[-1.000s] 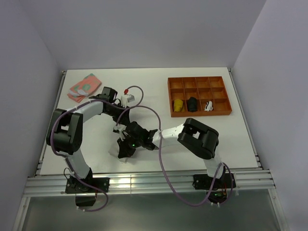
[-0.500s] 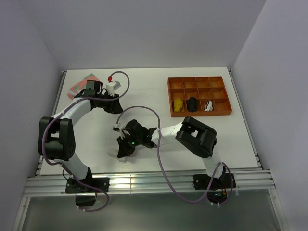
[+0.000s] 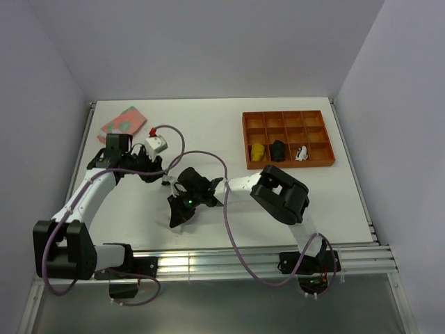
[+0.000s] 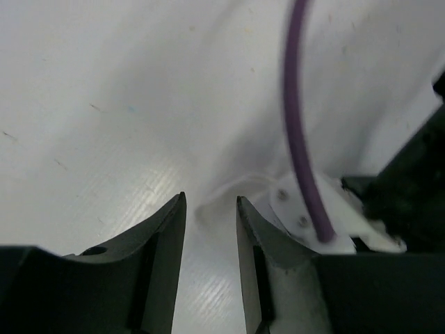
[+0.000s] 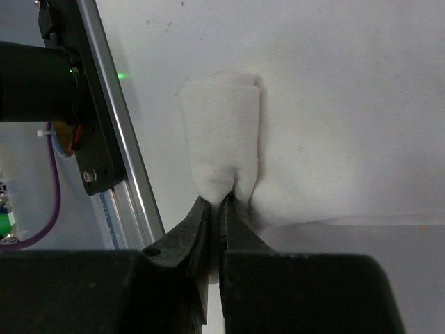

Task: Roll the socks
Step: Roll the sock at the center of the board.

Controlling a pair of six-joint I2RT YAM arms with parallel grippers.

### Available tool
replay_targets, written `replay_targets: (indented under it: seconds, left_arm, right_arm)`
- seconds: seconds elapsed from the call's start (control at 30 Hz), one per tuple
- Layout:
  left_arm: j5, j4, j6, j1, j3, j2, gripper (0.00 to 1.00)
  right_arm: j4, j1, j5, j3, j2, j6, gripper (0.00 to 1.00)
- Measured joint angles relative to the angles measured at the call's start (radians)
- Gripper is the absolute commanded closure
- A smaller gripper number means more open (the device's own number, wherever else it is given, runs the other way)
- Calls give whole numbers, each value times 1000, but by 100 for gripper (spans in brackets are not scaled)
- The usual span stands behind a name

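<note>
While my right gripper is clamped on the near end of a folded white sock, the sock lies flat on the table straight ahead of its fingertips. My left gripper hangs over the table, jaws a narrow gap apart, holding nothing I can see.

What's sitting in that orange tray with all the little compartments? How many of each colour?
In the orange tray:
Yellow item: 1
Black item: 1
White item with black marks: 1
Total: 3
</note>
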Motion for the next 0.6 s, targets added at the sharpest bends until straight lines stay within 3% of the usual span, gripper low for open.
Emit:
replay_targets:
  seconds: [0.3, 0.6]
  left_arm:
    - [-30, -82, 352, 10, -210, -211, 51]
    - [13, -132, 538, 6, -394, -426, 45]
  right_arm:
    - [-151, -38, -108, 115, 66, -5, 100]
    - [-277, -95, -192, 182, 106, -12, 100]
